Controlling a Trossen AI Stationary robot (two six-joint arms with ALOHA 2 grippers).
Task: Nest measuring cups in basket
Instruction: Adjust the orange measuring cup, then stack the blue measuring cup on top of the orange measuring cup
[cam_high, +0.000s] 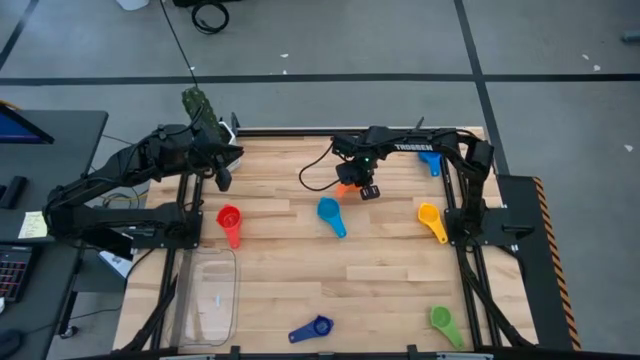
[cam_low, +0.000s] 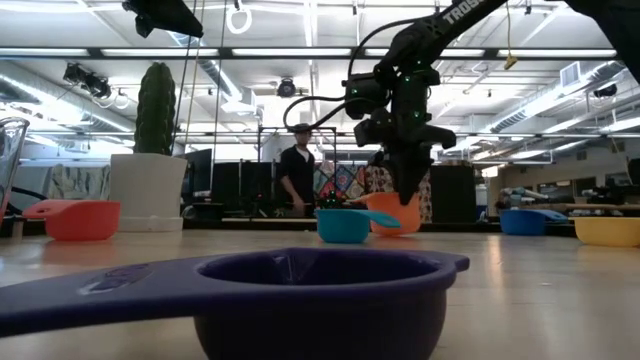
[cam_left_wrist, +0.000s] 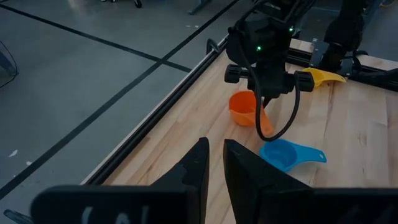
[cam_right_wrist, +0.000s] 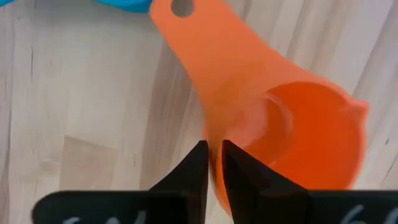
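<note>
Right arm reaches in over the table's far centre, right gripper (cam_high: 368, 190) pointing down, fingers nearly closed on the rim of the orange cup (cam_left_wrist: 244, 107), which sits on the wood just beyond the light blue cup (cam_high: 329, 212). Left gripper (cam_high: 224, 180) hangs slightly open, empty. The high view shows the basket (cam_high: 207, 295), near-left.

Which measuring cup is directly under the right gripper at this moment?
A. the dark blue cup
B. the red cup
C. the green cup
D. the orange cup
D: the right gripper is down at the orange cup, and the right wrist view shows its fingertips at the join of that cup's handle and bowl, while the red cup, green cup and dark blue cup lie elsewhere on the table.
</note>
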